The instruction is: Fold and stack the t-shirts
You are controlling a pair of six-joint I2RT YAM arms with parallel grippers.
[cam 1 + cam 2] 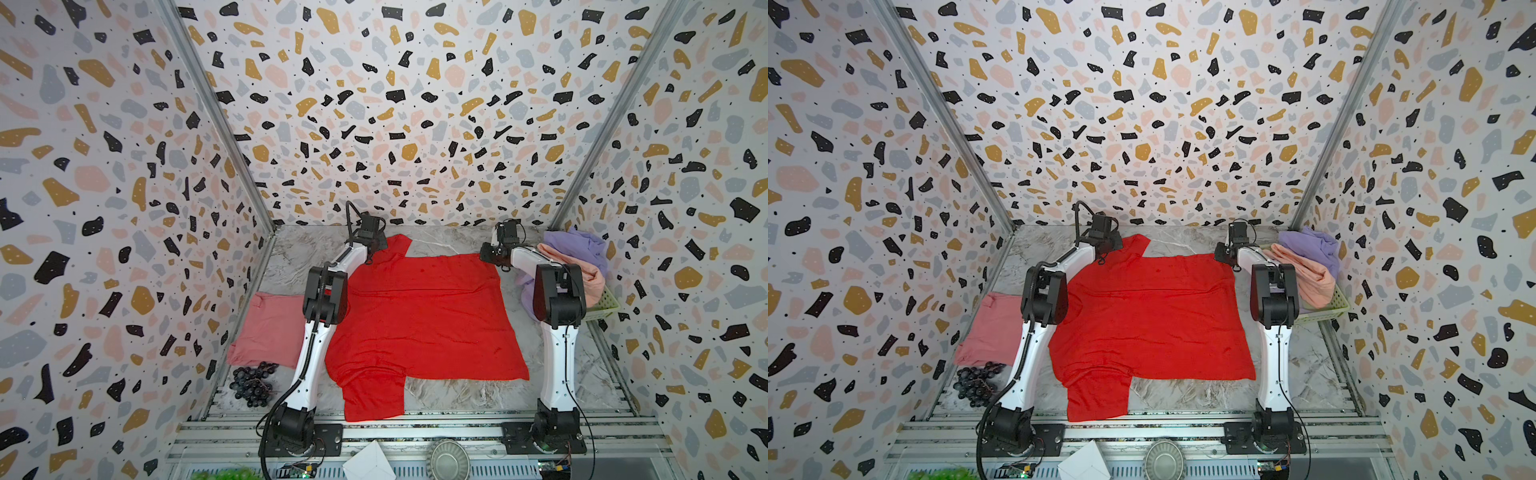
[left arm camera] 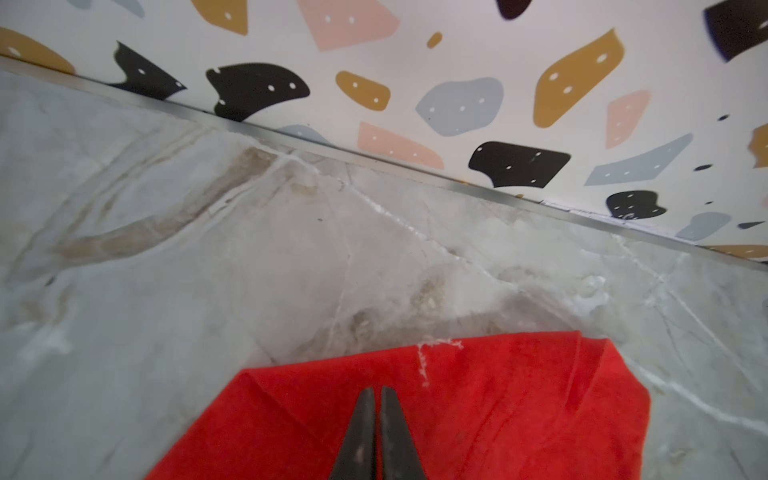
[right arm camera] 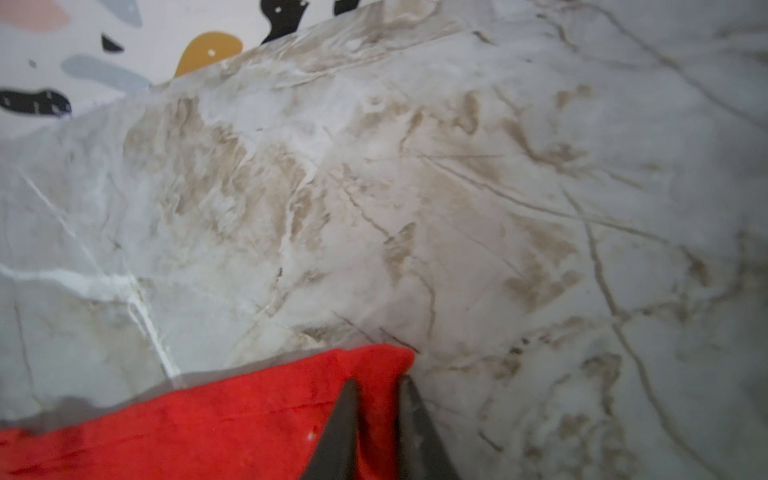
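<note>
A bright red t-shirt [image 1: 424,316] [image 1: 1150,316] lies spread flat across the middle of the marble table, one sleeve hanging toward the front edge. My left gripper [image 2: 376,392] [image 1: 370,257] is at its far left sleeve, jaws pressed together on the red cloth [image 2: 478,407]. At the shirt's far right corner my right gripper [image 3: 378,380] [image 1: 489,254] is closing with a fold of red fabric [image 3: 249,419] between its fingers. A dusty rose pink t-shirt [image 1: 270,328] [image 1: 992,328] lies folded at the left. Lavender [image 1: 577,245] and peach [image 1: 582,276] t-shirts are heaped at the right.
The heap sits in a pale green lattice basket [image 1: 604,305] [image 1: 1337,305] against the right wall. Dark purple grapes [image 1: 251,384] [image 1: 976,382] lie at the front left, beside the pink shirt. The back wall stands close behind both grippers. A metal dish [image 1: 449,459] rests on the front rail.
</note>
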